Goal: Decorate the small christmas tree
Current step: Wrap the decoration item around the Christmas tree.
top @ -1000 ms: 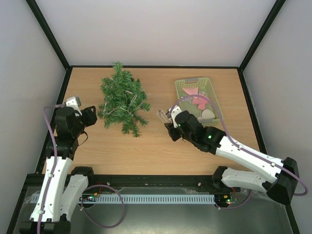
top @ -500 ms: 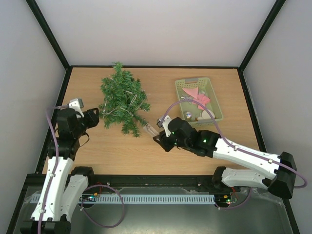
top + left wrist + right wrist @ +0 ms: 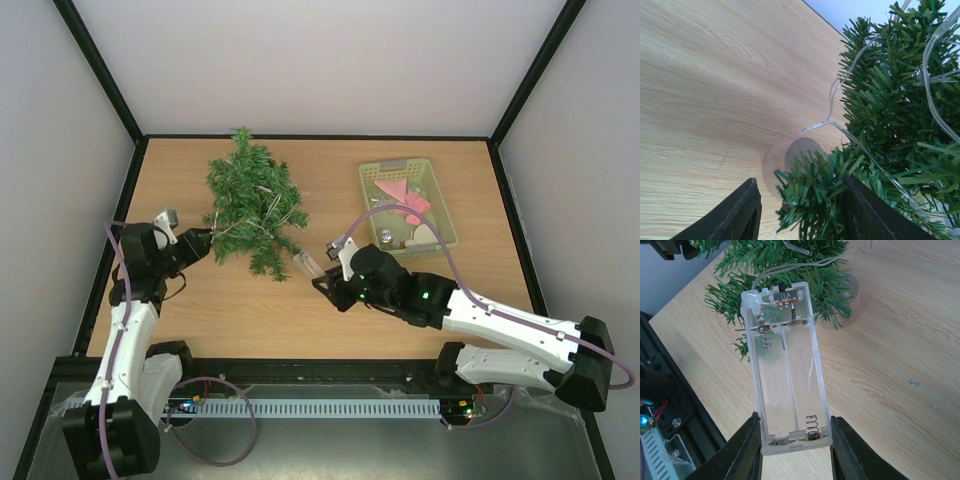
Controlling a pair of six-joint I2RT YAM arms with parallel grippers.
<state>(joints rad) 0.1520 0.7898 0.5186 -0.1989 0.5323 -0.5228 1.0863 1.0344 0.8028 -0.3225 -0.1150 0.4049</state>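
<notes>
The small christmas tree [image 3: 250, 200] stands upright on the wooden table, with a clear light string [image 3: 840, 125] draped over its green branches [image 3: 890, 85]. My left gripper [image 3: 198, 240] is at the tree's lower left edge. Its jaws stand open around a branch tip [image 3: 815, 195]; the right finger touches the needles and the left finger is apart from them. My right gripper [image 3: 795, 432] is shut on the end of a clear, empty battery box [image 3: 787, 365], which points at the tree's round clear base [image 3: 852, 290]. From above, the box [image 3: 307, 264] sits just right of the lowest branches.
A pale green basket [image 3: 366, 195] at the back right holds pink pieces and small ornaments. Black frame rails run along the table's sides and near edge [image 3: 300, 370]. Bare wood lies between the arms.
My right arm has carried the battery box left, from beside the basket to the tree's lower branches. My left gripper has moved right, onto a branch at the tree's edge.
</notes>
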